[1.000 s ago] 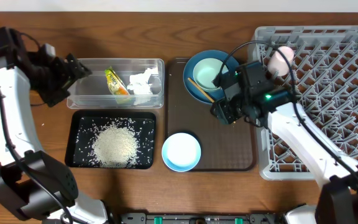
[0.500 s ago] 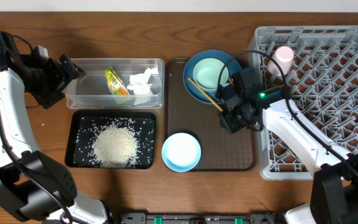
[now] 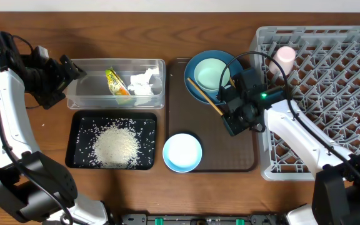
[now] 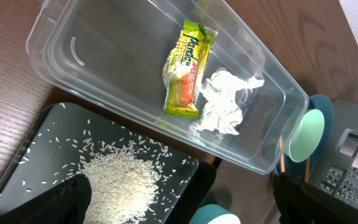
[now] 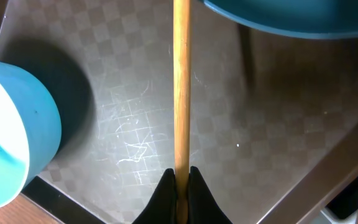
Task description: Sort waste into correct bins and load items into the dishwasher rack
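Note:
My right gripper (image 3: pixel 225 115) (image 5: pixel 181 182) is shut on a wooden chopstick (image 3: pixel 205 95) (image 5: pixel 181 87), low over the brown tray. The stick's far end lies against the dark blue plate (image 3: pixel 194 92) (image 5: pixel 291 15), which holds the pale mint bowl (image 3: pixel 212 74). A white and light-blue bowl (image 3: pixel 182 152) (image 5: pixel 8 143) stands on the tray's front. The pink cup (image 3: pixel 285 56) lies in the grey rack (image 3: pixel 336 94). The wrapper (image 3: pixel 117 82) (image 4: pixel 188 68) and tissue (image 3: pixel 142 83) (image 4: pixel 225 102) lie in the clear tub (image 3: pixel 89 94). Rice (image 3: pixel 114 147) (image 4: pixel 117 180) is heaped in the black tray (image 3: pixel 74 140). My left gripper (image 3: pixel 67 70) (image 4: pixel 182 208) is open and empty, left of the tub.
The brown serving tray (image 3: pixel 230 150) (image 5: pixel 272 124) sits between the bins and the rack, whose wall rises right beside my right arm. Bare wooden table (image 3: pixel 167 37) shows along the back and at the far left.
My right gripper came off the plate's edge down towards the tray and shut on the chopstick. The left gripper drew back a little to the left, then stayed still.

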Motion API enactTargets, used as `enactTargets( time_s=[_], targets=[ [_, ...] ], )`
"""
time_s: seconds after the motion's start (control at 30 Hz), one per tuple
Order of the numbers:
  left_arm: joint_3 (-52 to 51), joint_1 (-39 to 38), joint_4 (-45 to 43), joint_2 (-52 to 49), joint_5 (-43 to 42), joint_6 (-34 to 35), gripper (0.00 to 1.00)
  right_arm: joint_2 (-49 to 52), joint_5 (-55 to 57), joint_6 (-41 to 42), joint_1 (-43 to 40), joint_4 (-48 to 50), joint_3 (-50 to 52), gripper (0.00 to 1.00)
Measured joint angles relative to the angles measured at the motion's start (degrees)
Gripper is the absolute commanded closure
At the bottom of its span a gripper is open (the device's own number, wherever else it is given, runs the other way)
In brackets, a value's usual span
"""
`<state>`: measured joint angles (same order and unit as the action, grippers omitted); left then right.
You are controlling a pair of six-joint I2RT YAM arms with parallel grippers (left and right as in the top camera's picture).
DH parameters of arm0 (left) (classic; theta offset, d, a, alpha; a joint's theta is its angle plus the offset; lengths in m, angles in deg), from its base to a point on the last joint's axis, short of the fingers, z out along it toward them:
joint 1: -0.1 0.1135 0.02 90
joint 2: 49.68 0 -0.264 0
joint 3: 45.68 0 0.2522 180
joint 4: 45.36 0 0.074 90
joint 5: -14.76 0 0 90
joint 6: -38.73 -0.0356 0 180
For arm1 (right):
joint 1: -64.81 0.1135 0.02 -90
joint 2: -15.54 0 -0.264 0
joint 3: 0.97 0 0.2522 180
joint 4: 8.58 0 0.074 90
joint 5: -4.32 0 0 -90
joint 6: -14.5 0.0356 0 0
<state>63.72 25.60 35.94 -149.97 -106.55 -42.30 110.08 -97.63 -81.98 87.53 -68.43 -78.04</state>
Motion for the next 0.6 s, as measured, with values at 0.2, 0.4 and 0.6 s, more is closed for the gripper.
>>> enactTargets(
  time_s=[0.2,0.4,0.6],
  targets=[
    [0.0,0.0,0.0,0.0,0.0,0.0,0.04,0.0,-0.4,0.0,0.0,0.0,0.0,0.99],
    [0.0,0.0,0.0,0.0,0.0,0.0,0.04,-0.5,-1.2,0.0,0.0,0.0,0.0,0.99],
    [0.0,0.0,0.0,0.0,0.0,0.0,0.04,-5.5,-1.7,0.2,0.0,0.0,0.0,0.99]
  ],
)
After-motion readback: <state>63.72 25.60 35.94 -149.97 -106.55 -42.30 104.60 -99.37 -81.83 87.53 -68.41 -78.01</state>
